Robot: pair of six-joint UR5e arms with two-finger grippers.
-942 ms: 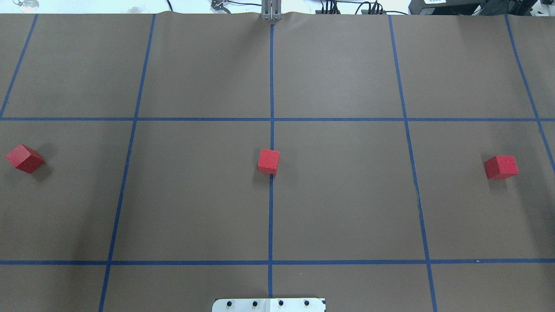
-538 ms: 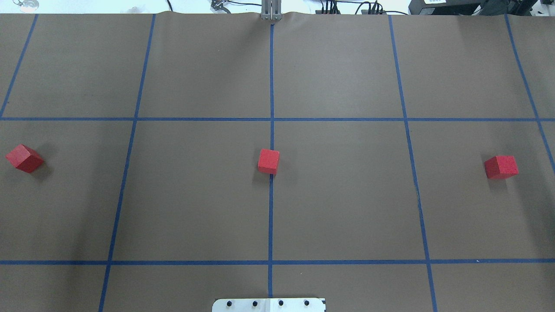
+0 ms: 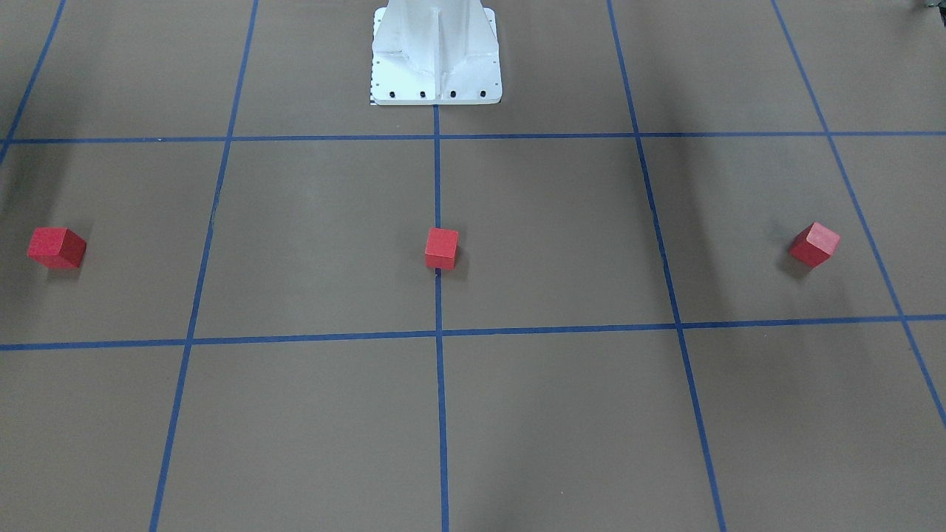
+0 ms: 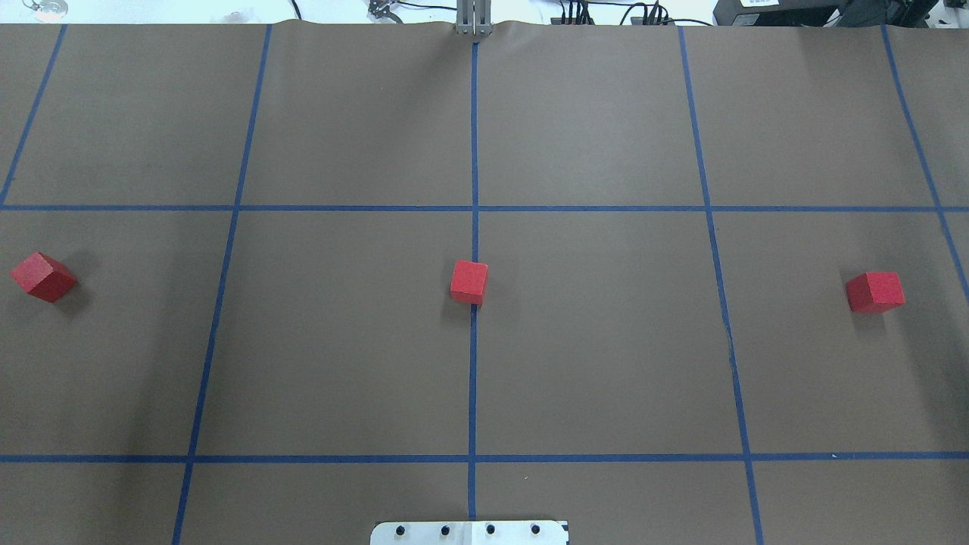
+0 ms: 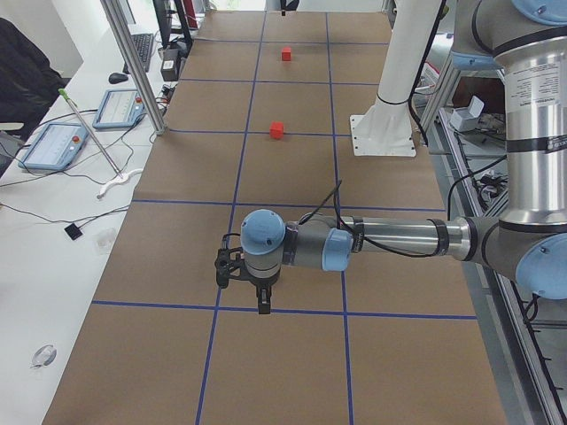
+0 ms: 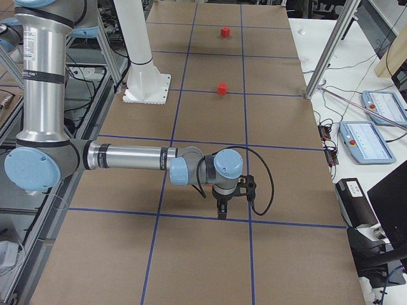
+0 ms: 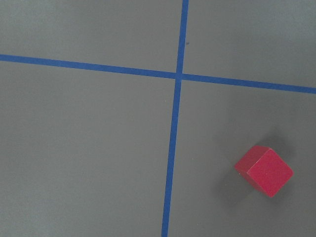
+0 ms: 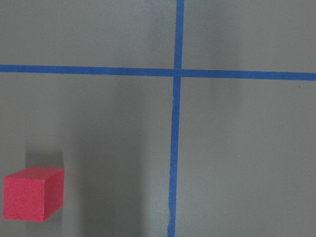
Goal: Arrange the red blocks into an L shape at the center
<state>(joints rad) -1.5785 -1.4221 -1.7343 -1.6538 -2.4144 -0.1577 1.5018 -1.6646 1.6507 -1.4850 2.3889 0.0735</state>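
Note:
Three red blocks lie in a row on the brown floor. In the overhead view the left block [image 4: 43,277], the middle block [image 4: 468,282] and the right block [image 4: 875,292] sit far apart. The middle block rests on the central blue tape line at the center [image 4: 545,318]. My left gripper [image 5: 259,303] shows only in the exterior left view, pointing down, and it is open. Its wrist camera sees the left block [image 7: 263,170]. My right gripper [image 6: 221,212] shows only in the exterior right view, and it is open. Its wrist camera sees the right block [image 8: 32,194].
The white robot base [image 3: 436,59] stands at the table's near-robot edge on the central line. Blue tape grid lines [image 4: 473,378] cross the floor. Aluminium posts [image 5: 133,66] and tablets [image 6: 369,140] stand on the desk along the far edge.

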